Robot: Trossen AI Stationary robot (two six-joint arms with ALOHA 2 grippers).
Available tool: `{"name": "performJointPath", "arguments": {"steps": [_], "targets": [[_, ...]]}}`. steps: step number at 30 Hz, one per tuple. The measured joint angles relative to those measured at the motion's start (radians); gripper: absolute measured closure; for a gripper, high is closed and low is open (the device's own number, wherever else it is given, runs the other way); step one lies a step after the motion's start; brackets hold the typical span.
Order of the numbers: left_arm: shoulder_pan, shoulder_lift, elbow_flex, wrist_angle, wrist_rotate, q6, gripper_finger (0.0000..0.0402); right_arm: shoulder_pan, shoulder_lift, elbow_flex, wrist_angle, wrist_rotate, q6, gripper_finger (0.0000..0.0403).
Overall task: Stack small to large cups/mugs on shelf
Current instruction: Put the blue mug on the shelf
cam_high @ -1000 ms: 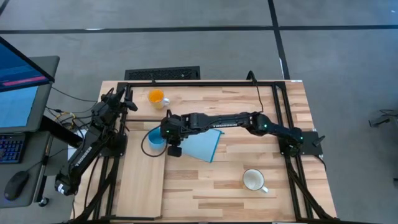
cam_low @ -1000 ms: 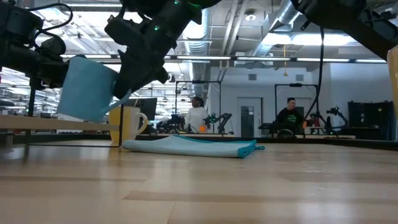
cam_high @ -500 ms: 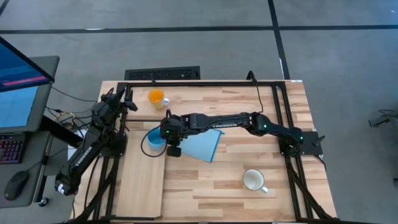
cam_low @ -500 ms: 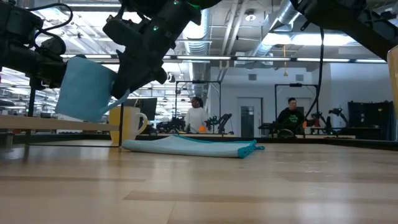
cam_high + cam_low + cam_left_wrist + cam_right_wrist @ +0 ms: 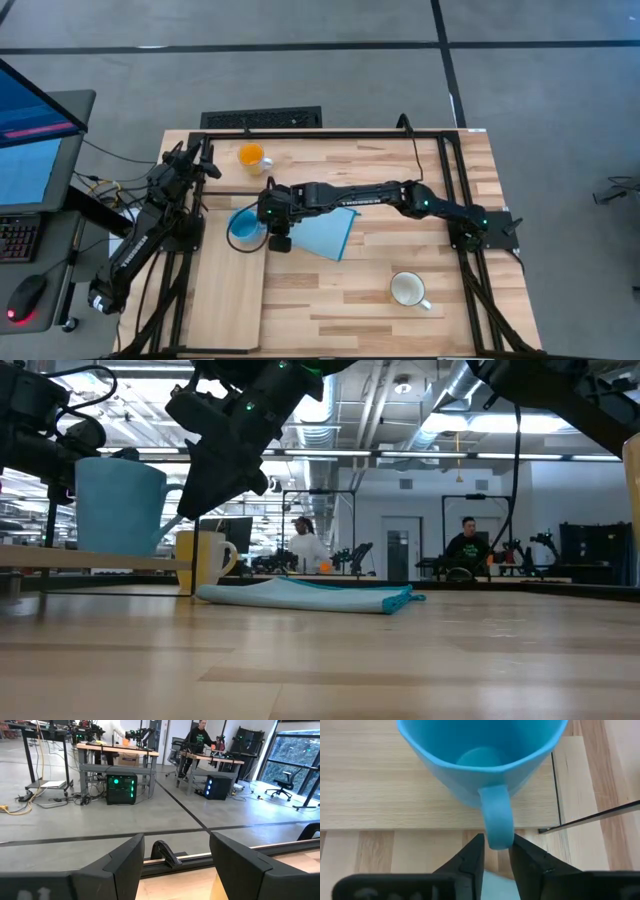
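The light blue mug (image 5: pixel 243 228) stands upright at the far end of the pale shelf board (image 5: pixel 225 300); in the low view the mug (image 5: pixel 118 505) seems to rest its base on the board (image 5: pixel 60 558). My right gripper (image 5: pixel 263 227) has opened around its handle. The orange mug (image 5: pixel 251 156) stands on the table at the far left, and the white mug (image 5: pixel 408 290) at the near right. My left gripper (image 5: pixel 175 865) is open and empty, raised at the table's far left corner (image 5: pixel 198 160). My right gripper is parted loosely around the mug's handle (image 5: pixel 497 827) at its outer bend, between its two fingertips (image 5: pixel 472 855). The fingers come down at a slant from the table's right side. The mug (image 5: pixel 480 755) sits upright with its mouth up, over the board (image 5: pixel 370 785).
A blue cloth (image 5: pixel 325 232) lies on the table right of the mug, under my right arm. A thin black wire frame (image 5: pixel 590 817) runs along the shelf's far end. People show at benches in the room behind (image 5: pixel 465 545).
The light blue mug was tilted in my right gripper's hold. It has turned upright, shifted a little toward the table's left edge, and come down onto the shelf board. My right gripper has opened and let go of the handle.
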Motion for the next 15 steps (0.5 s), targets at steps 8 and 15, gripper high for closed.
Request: {"name": "performJointPath", "arguments": {"steps": [8,15], "targets": [[0.000,0.000,0.000,0.000,0.000,0.000,0.0184,-0.012,0.000,0.000,0.000,0.003,0.015,0.0284],[0.000,0.000,0.000,0.000,0.000,0.000,0.0184,-0.051,0.000,0.001,-0.054,0.061,0.012,0.0284]]}}
